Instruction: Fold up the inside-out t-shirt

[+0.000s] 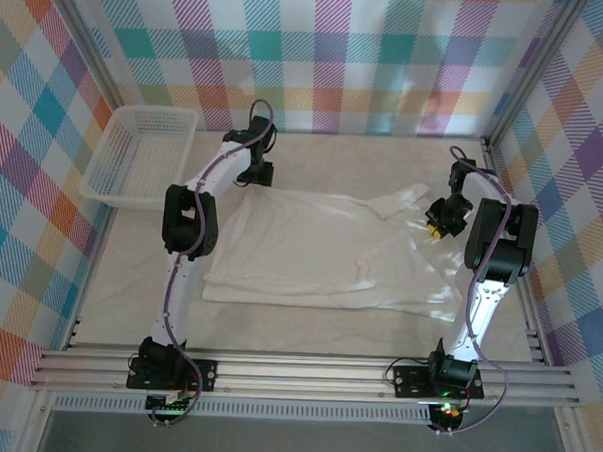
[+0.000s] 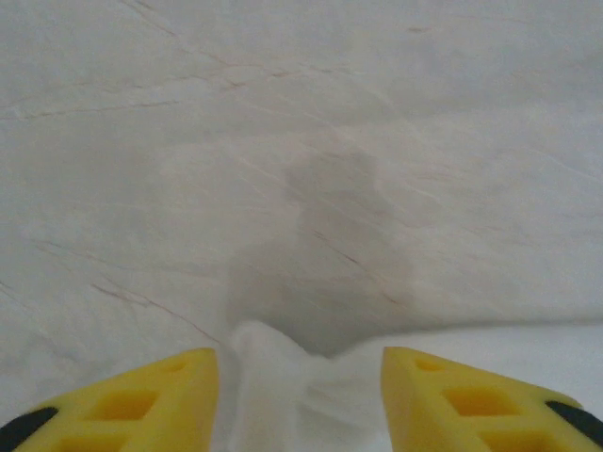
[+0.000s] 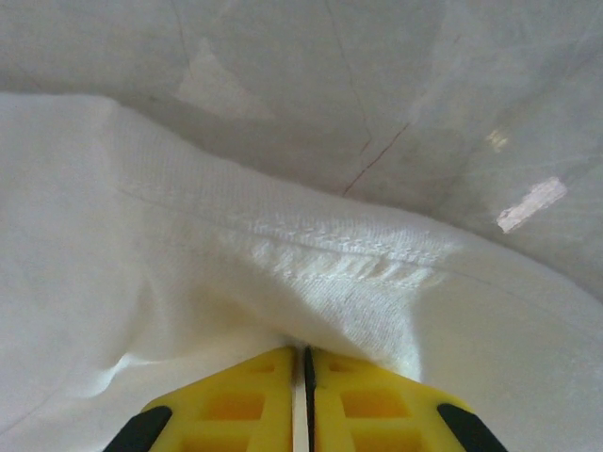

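Now, near edge first: you have both arm bases on the rail at the front of the table [image 1: 128, 304]. Past them the inside-out t-shirt [image 1: 310, 251] lies mid-table, white and mostly flat. Its left part is doubled into a neat block with a straight near edge; its right part is thinner and wrinkled, running out toward the right arm. Your right gripper [image 1: 440, 220] sits at the shirt's right side, low over the cloth. From its wrist camera the yellow fingers [image 3: 245, 395] are pressed together with a sliver of white fabric pinched between them, and a stitched seam [image 3: 349, 259] rises in a ridge just ahead of the tips. Farther back, your left gripper [image 1: 259, 172] is at the shirt's far left corner. Its wrist view shows the two pads [image 2: 452, 395] well apart, with a small peak of white cloth standing in the gap, clamped by neither as far as you can make out, and bare table beyond. At the far left, apart from the shirt, the white lattice basket [image 1: 144, 154] lies against the plaid wall [image 1: 329, 57].
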You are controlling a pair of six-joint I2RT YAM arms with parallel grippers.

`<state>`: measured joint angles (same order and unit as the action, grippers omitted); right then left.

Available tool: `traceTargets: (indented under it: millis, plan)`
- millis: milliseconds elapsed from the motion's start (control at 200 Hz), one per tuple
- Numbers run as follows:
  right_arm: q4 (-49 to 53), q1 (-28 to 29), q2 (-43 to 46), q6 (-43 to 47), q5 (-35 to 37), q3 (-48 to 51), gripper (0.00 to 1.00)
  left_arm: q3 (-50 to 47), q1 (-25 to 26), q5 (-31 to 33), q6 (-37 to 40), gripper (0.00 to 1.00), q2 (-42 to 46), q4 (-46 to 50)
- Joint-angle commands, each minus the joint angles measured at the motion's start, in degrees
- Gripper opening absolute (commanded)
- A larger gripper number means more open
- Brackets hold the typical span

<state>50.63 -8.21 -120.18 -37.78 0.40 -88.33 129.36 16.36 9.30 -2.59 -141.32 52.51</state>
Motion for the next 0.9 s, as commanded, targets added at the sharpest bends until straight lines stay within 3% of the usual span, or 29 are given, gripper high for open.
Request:
traceTargets:
  millis: [0, 100, 190, 310, 480, 700, 800, 895]
  plan:
    - [1.8, -0.3, 0.0, 1.1, -0.6, 0.5, 0.12, 3.0, -1.5, 2.9, 0.9, 0.35, -2.5, 2.4]
    - [1.8, -0.3, -0.3, 1.0, -0.5, 0.9, 0.12, 3.9, -1.9, 2.7, 0.1, 0.17, -2.6, 2.3]
    - [1.6, -0.4, -0.4, 1.0, -0.1, 1.3, 0.12, 4.1, -2.8, 2.0, -1.0, 0.08, -2.3, 2.1]
    - [1.6, -0.4, -0.4, 0.6, 1.4, 2.1, 0.1, 3.9, -5.2, -3.1, -4.1, 0.04, -1.3, 2.2]
    - [1.7, -0.8, -1.1, 0.2, 2.1, 3.4, 0.04, 2.7, -11.3, -23.3, -12.9, 0.0, -0.7, -0.3]
    - [1.6, -1.3, -0.9, 0.9, 1.6, 3.4, 0.04, 0.7, -12.8, -27.4, -12.6, 0.0, 1.6, -2.8]
    - [1.7, -1.3, -0.6, 1.1, 1.3, 3.1, 0.05, -3.9, -11.0, -27.6, -9.1, 0.33, 5.4, -5.9]
    - [1.6, -1.3, -0.8, 1.1, 0.8, 2.8, 0.06, -5.7, -8.9, -24.0, -5.0, 0.47, 6.7, -4.9]
